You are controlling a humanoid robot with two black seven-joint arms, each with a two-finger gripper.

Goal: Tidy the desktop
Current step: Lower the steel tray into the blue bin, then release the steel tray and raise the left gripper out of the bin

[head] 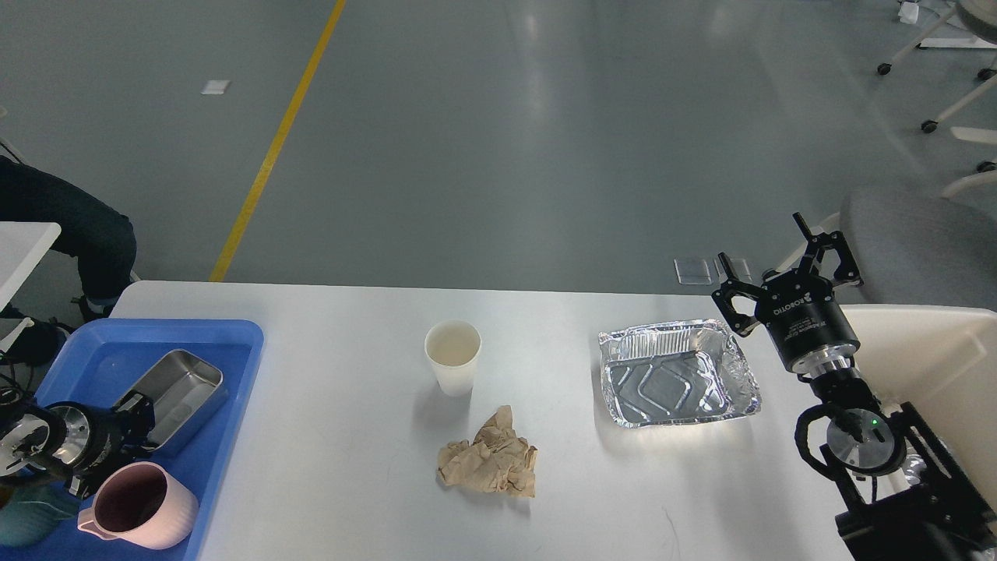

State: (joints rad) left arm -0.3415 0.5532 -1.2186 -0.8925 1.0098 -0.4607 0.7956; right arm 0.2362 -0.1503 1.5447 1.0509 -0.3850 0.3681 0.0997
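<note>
The white desktop (343, 483) holds a white paper cup (452, 357), a crumpled brown paper (489, 461) and an empty foil tray (676, 375). A blue plastic tray (234, 343) at the left holds a steel dish (177, 396) and a pink mug (137, 506). My left gripper (134, 417) is low over the blue tray, shut on the near-left edge of the steel dish, which is tilted. My right gripper (773, 254) is open and empty, raised just beyond the foil tray's far right corner.
A cream bin (935, 358) stands against the desktop's right edge under my right arm. A teal object (23, 523) sits at the blue tray's near left. A grey chair (919, 241) stands behind the bin. A seated person's leg (70, 226) shows at far left.
</note>
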